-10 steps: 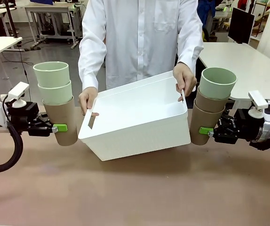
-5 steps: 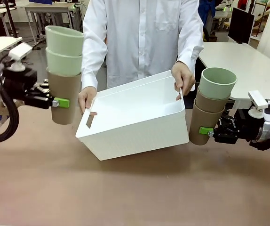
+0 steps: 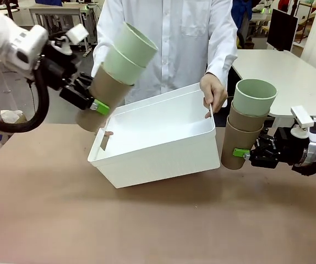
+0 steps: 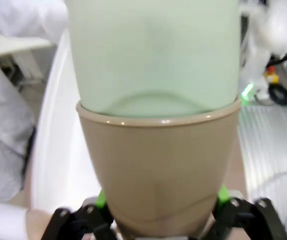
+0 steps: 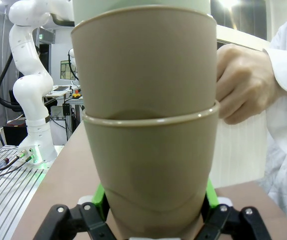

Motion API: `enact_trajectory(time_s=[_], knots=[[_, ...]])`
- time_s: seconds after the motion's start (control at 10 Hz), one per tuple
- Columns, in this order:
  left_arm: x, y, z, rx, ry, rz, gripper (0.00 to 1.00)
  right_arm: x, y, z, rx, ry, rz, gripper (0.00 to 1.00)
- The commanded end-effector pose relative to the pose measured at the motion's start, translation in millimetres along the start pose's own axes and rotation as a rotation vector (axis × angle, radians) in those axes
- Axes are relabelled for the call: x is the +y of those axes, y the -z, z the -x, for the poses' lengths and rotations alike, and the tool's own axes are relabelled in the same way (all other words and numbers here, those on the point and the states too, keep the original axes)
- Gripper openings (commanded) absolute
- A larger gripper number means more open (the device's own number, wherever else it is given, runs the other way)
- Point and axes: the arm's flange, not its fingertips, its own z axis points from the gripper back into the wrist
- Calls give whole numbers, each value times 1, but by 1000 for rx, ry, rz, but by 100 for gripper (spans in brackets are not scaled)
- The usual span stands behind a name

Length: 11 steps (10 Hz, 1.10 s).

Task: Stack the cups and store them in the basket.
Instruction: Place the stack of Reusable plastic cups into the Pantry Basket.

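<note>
Front view: your left hand [image 3: 98, 105] is clamped on the brown bottom cup of the left stack [image 3: 116, 71], three smooth, matte, tapered tumblers with two pale green ones nested on top. That stack leans toward the basket [image 3: 163, 146] at its left end. The basket is a white plastic bin with a rolled rim, and a person [image 3: 163, 38] holds it tilted over the brown counter [image 3: 158, 220]. Your right hand [image 3: 245, 154] grips the right stack [image 3: 247, 124], upright just beside the basket's right wall.

Left wrist view: green pads press both sides of the brown cup, and everything behind is blurred.

Right wrist view: you see two brown cups, with the green one cut off at the top edge.
</note>
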Motion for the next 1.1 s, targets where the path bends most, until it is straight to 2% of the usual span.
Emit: enact_trajectory(time_s=[0.0, 0.4, 0.7, 1.0], knots=[[25, 21, -9, 132, -29, 23, 85, -1, 0, -4, -10, -12, 1, 87], [54, 88, -3, 267, -47, 64, 85, -1, 0, -4, -10, -12, 1, 87], [65, 134, 7, 328, -58, 84, 85, -1, 0, -4, -10, -12, 1, 87], [67, 169, 18, 365, -27, 37, 85, -1, 0, -4, -10, -12, 1, 87]])
